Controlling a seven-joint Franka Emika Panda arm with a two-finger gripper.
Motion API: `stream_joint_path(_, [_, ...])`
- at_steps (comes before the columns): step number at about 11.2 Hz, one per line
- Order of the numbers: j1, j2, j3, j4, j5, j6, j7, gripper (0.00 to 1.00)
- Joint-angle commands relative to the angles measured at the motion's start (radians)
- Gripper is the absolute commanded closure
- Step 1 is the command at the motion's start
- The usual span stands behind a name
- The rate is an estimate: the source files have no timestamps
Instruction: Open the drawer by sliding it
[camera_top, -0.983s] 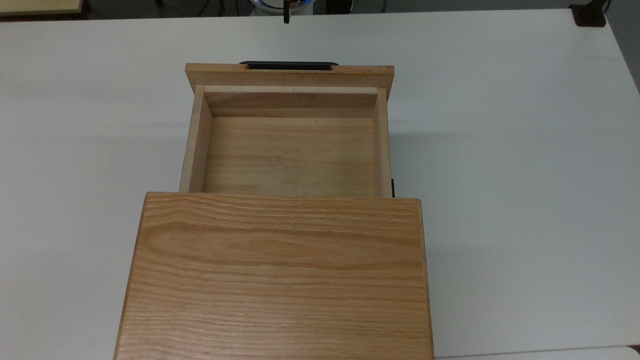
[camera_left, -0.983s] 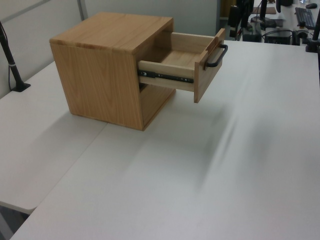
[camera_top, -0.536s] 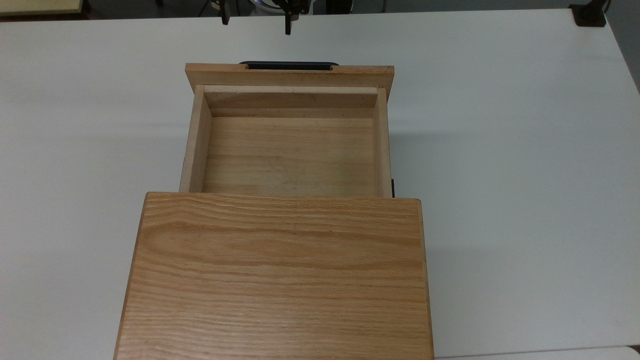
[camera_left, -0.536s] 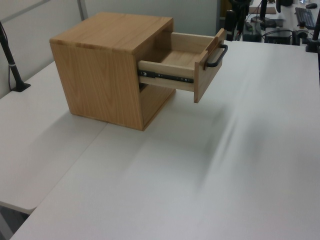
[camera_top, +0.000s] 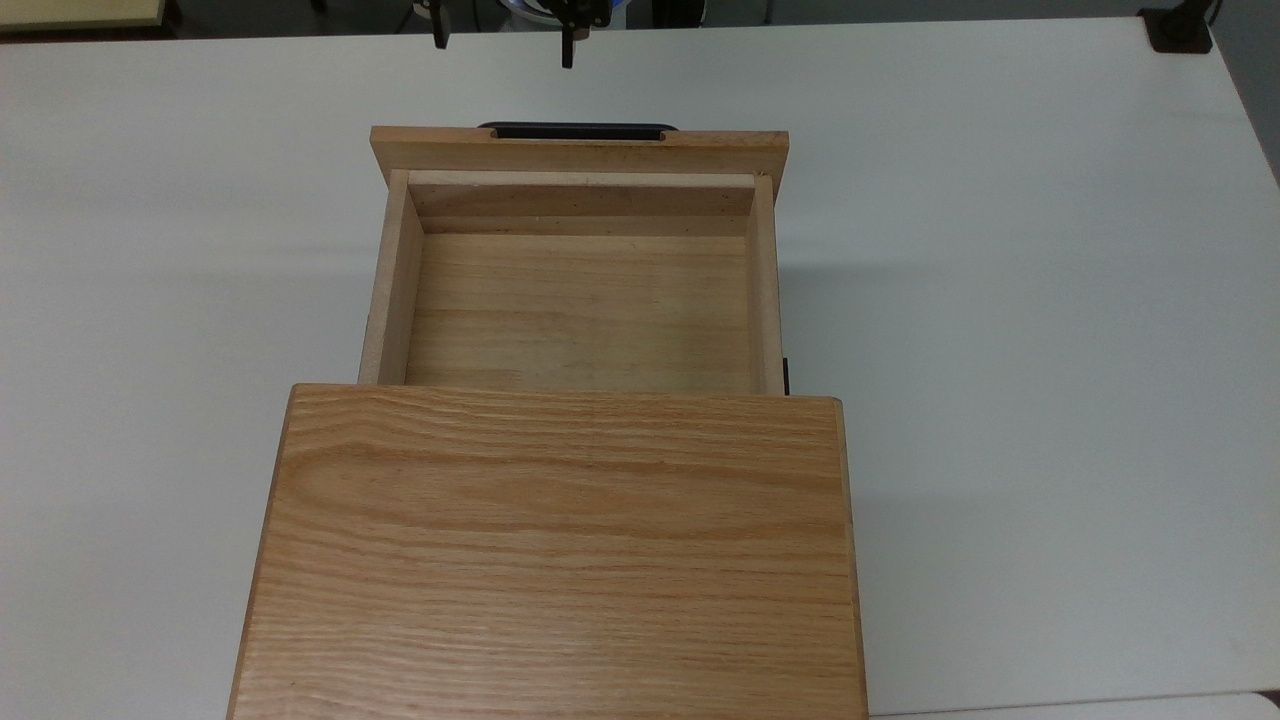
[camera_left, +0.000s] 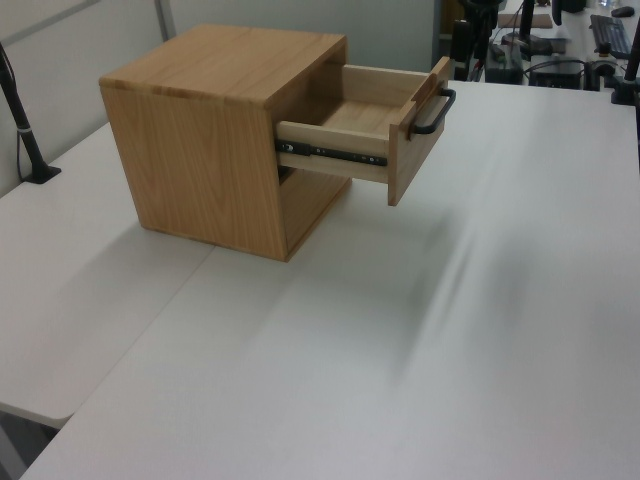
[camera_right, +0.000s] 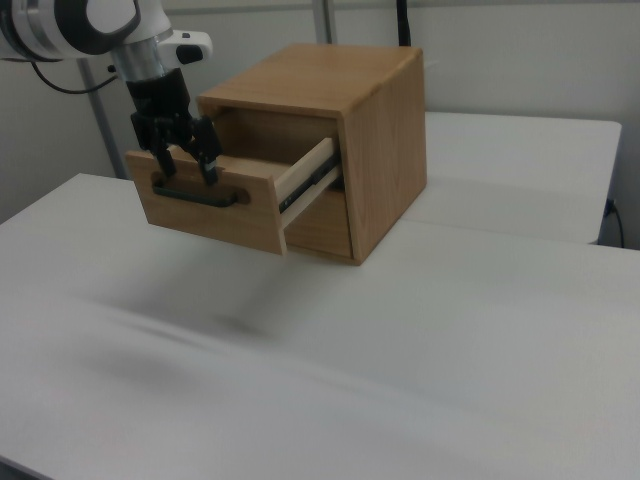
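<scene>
We see the drawer (camera_top: 580, 290) pulled well out of the cabinet (camera_top: 550, 560), the gripper (camera_right: 187, 165) spread wide, empty, near its handle (camera_right: 197, 195).

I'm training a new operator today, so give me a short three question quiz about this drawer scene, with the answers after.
1. True or false: the drawer is pulled out of the cabinet.
2. What lies inside the drawer: A) a tool, B) nothing, C) a cloth?
3. Is the gripper open or shut, and is it holding the handle?

Key
1. True.
2. B: its floor is bare.
3. Open; its fingers are spread and, in the top view, it sits clear of the handle.
</scene>
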Motion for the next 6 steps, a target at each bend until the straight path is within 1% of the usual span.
stream_joint_path(1, [0.022,0.006,-0.015,0.037,-0.002,-0.069,-0.089,0.00])
stream_joint_path(6, [0.019,0.001,-0.015,0.036,0.007,-0.067,-0.085,0.00])
